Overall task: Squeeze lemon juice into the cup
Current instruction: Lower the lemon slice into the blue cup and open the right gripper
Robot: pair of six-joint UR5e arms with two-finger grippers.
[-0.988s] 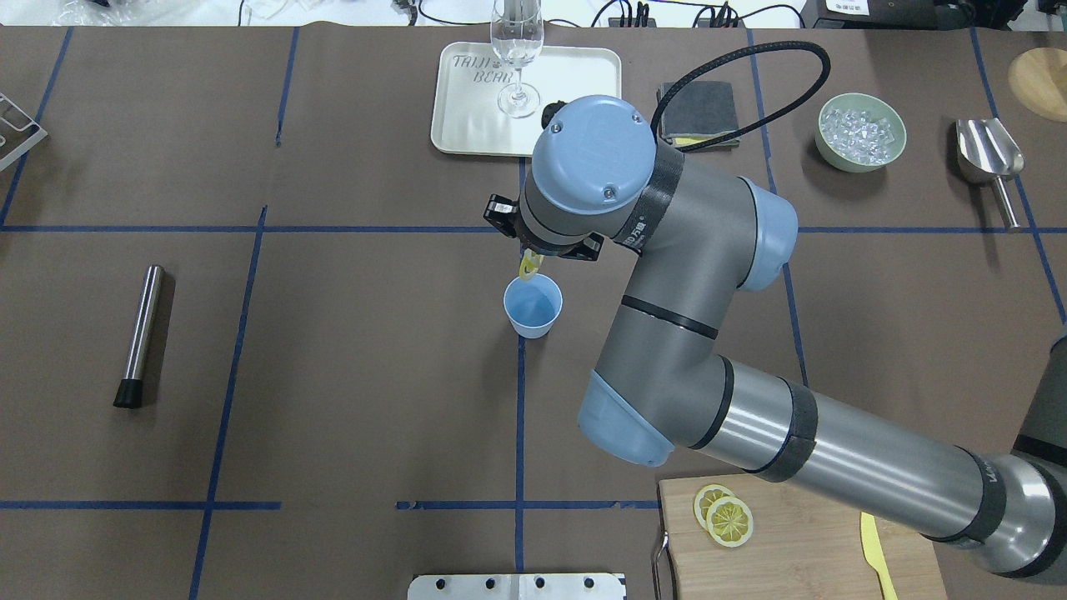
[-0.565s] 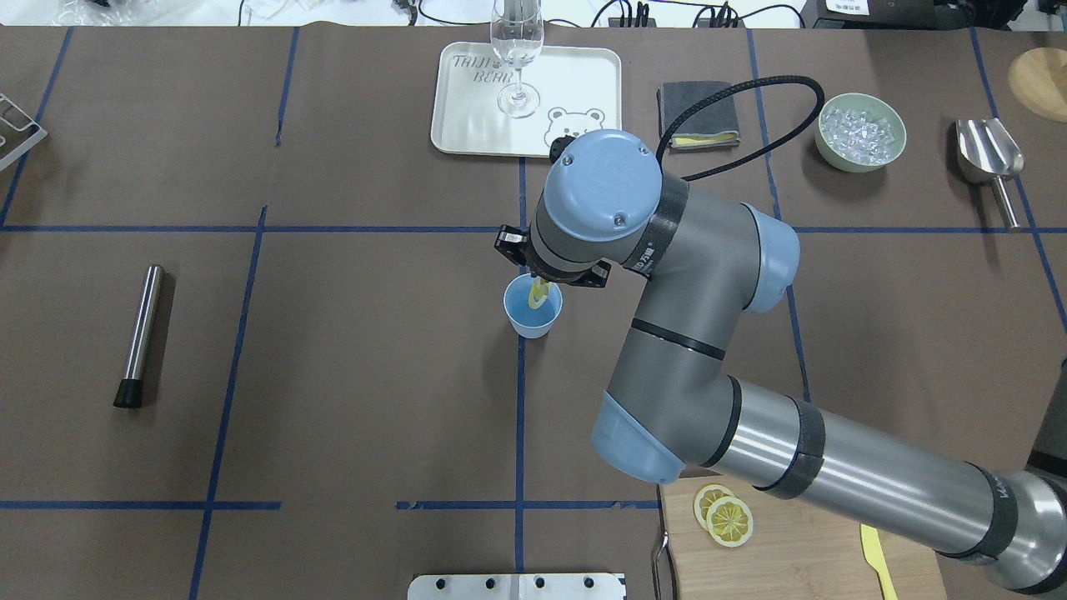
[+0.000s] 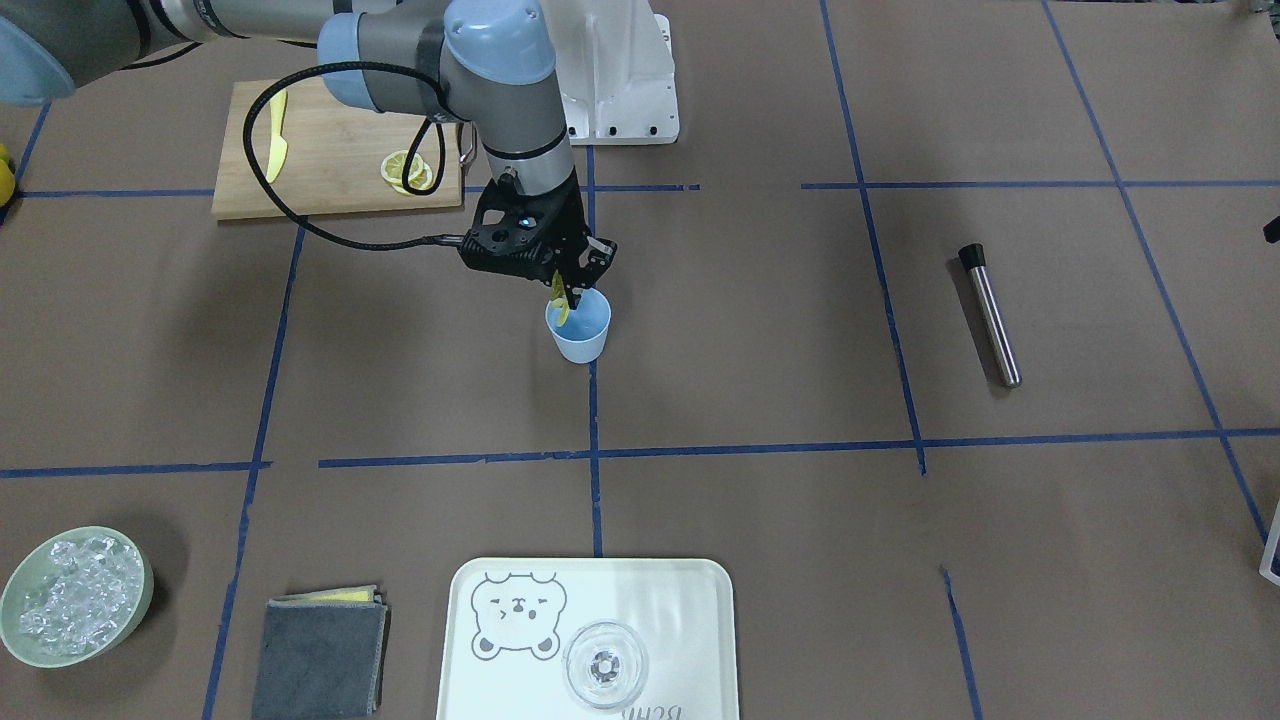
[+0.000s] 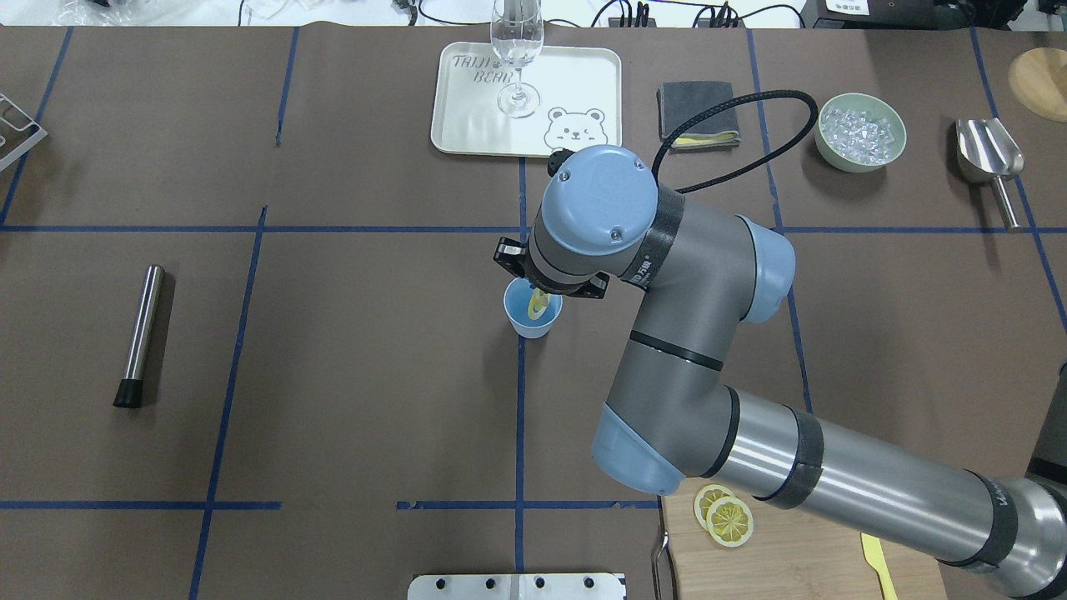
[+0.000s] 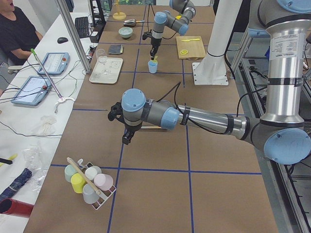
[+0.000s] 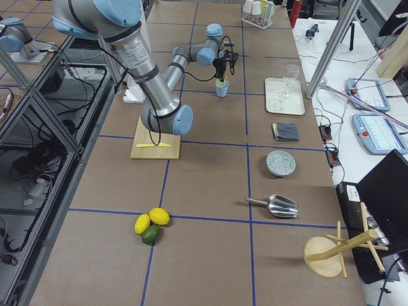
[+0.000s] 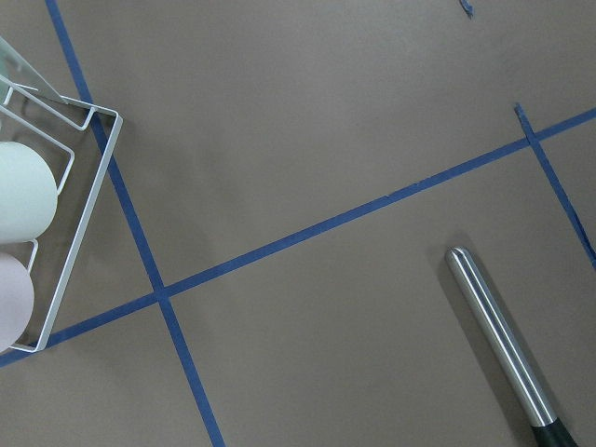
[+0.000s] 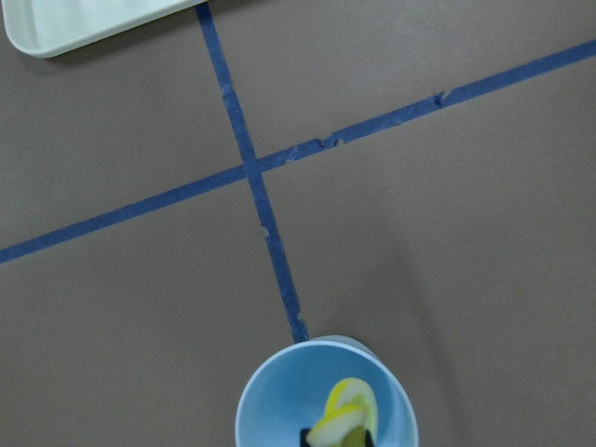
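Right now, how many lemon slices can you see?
3. One lemon slice is in the right gripper, jaws shut on it, at the cup mouth. Two overlapping slices lie on the cutting board; the arm may hide more.

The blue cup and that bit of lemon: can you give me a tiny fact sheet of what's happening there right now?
cup: light blue, upright on the brown table
lemon: thin slice, pinched edge-down, dipping into the cup's mouth
right hand: shut on the lemon, directly above the cup
left hand: far from the cup; wide open
spare slices: two, on the wooden board
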